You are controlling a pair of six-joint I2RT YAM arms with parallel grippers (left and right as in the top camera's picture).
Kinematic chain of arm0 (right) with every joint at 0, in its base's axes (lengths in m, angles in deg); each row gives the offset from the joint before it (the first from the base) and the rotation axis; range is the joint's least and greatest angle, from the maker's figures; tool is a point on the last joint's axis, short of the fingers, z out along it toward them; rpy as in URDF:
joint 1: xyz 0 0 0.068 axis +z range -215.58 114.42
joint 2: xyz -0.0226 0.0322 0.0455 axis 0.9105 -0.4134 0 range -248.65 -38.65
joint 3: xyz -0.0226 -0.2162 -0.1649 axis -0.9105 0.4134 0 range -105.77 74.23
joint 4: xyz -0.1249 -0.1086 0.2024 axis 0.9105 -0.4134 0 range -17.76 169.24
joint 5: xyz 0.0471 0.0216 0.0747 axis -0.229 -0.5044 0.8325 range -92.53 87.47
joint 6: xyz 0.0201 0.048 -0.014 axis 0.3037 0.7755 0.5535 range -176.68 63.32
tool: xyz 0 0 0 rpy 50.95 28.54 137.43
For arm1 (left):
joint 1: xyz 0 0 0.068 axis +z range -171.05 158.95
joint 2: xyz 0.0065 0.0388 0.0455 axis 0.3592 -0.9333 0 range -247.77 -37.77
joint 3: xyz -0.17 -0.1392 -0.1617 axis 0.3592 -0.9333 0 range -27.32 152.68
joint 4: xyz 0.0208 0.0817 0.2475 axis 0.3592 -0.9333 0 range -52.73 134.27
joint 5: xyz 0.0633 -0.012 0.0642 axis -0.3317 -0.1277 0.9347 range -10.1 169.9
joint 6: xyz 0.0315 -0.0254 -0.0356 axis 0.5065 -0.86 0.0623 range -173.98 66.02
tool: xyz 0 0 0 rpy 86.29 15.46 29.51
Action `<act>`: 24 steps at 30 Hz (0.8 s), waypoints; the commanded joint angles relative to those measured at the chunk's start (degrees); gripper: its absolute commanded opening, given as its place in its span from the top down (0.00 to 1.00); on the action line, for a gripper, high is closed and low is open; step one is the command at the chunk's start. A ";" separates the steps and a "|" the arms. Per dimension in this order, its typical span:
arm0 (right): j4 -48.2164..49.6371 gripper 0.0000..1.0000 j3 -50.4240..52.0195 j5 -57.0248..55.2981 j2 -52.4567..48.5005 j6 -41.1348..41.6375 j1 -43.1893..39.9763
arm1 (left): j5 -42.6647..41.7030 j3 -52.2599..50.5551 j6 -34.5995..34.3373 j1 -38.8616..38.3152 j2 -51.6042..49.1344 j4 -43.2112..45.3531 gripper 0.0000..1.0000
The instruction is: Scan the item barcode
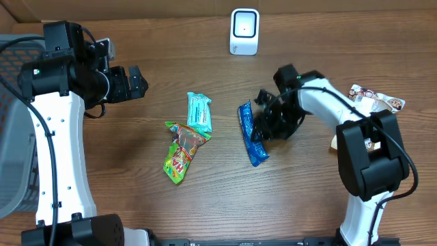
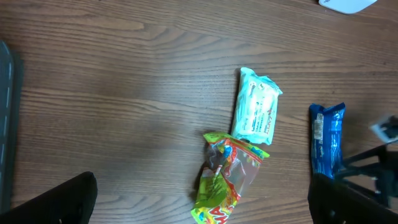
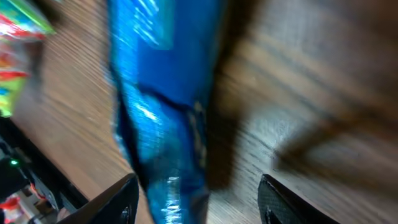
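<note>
Right tool [image 3: 198, 202] hovering at blue snack packet [image 1: 251, 134], centre-right of frame; fingers spread, packet lying loose on table [image 1: 136, 178]. Left tool [image 1: 136, 83] hovering upper left, spread wide, holding nothing. Scanner [image 1: 244, 31] standing top centre.

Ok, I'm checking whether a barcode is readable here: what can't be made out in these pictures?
Blue packet print: right wrist view, motion blur; overhead, too small.
Scanner: left wrist view, cut off by top edge.
Right tool: overhead, tips lost against its dark wrist.
Wrapper at far right: overhead, print too small.
</note>
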State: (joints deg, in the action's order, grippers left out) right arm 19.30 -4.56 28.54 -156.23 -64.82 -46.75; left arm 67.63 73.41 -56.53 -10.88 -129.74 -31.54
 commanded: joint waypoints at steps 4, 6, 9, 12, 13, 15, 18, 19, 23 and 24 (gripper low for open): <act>1.40 0.42 3.45 1.03 1.75 0.63 -0.09 | -0.85 -0.50 1.29 -0.11 0.22 0.00 0.00; 1.40 0.49 3.45 2.91 1.75 0.63 0.00 | -0.85 -0.50 1.29 -0.11 0.22 0.00 0.01; 1.62 0.51 3.45 5.44 1.75 0.66 0.02 | -0.85 -0.50 1.29 -0.11 0.22 0.00 0.00; 2.10 0.52 3.45 6.67 1.75 0.66 0.02 | -0.85 -0.50 1.29 -0.11 0.22 0.00 0.00; 2.34 0.52 3.45 7.76 1.75 0.63 0.02 | -0.85 -0.50 1.29 -0.11 0.22 0.00 0.00; 2.95 0.56 3.45 9.57 1.75 0.66 0.02 | -0.85 -0.50 1.29 -0.11 0.22 0.00 0.00; 4.07 0.78 3.45 10.58 1.75 1.90 0.02 | -0.85 -0.50 1.29 -0.11 0.22 0.00 0.00; 4.37 0.82 3.45 10.62 1.75 2.43 0.02 | -0.85 -0.50 1.29 -0.11 0.22 0.00 0.00; 5.25 0.87 3.45 10.40 1.75 3.78 0.02 | -0.85 -0.50 1.29 -0.11 0.22 0.00 0.01; 5.46 0.86 3.45 10.40 1.75 3.93 0.02 | -0.85 -0.50 1.29 -0.11 0.22 0.00 0.01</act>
State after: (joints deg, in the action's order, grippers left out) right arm 24.21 -1.39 37.64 -156.14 -62.09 -46.79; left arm 67.63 73.41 -56.53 -10.88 -129.74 -31.54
